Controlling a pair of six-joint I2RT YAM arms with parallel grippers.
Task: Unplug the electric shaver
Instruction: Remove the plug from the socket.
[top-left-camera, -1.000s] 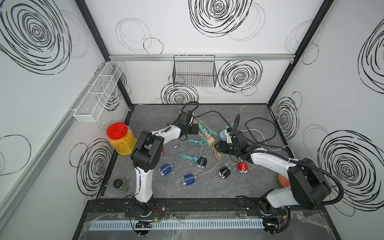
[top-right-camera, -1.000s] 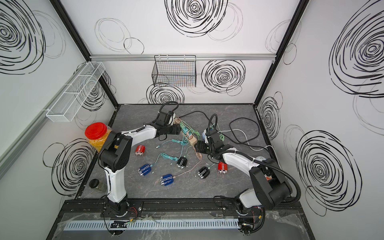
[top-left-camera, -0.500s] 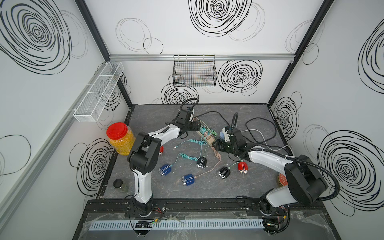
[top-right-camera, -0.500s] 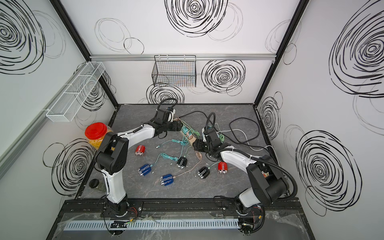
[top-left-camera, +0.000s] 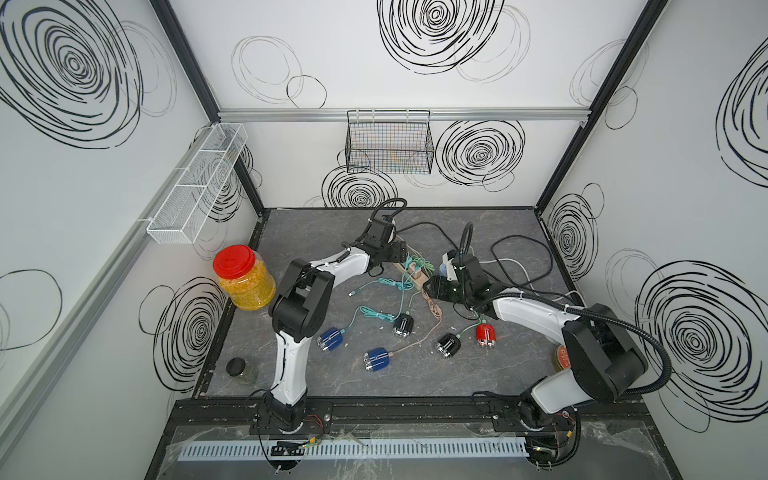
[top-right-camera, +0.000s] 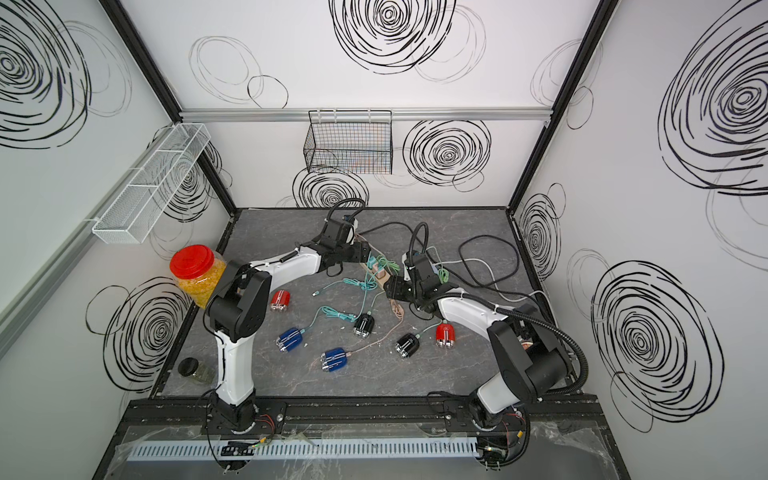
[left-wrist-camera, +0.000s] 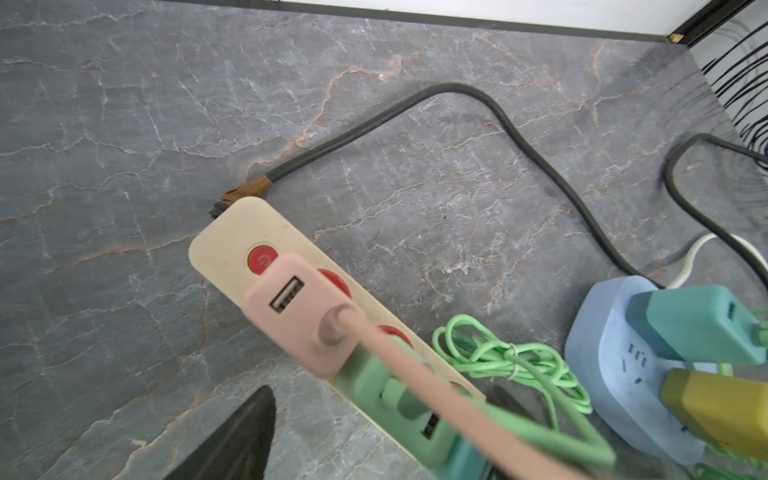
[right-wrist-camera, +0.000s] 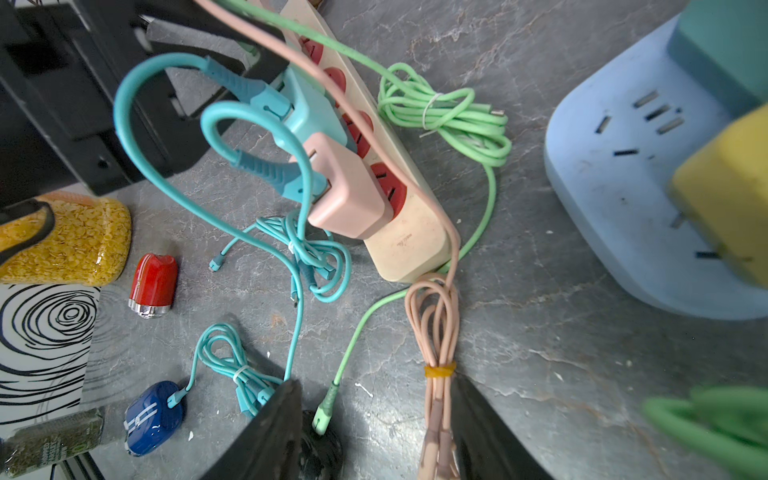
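Though left pincer (top-left-camera: 404, 254) straddles power strip (left-wrist-camera: 232, 245), far finger mostly hidden.

The left arm (top-left-camera: 289, 365) and right arm (top-left-camera: 536, 311) are showing white shells with bulky black joint housings. A ribbed black hose (top-left-camera: 652, 349) is trailing behind the matte black right hand (top-left-camera: 431, 286).

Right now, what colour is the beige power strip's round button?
Red; the round button shows best in the left wrist view.

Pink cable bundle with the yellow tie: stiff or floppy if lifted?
Probably floppy: the pink cable bundle lies in slack loops. Its yellow tie should hold them together. Tugging may drag the beige power strip it plugs into.
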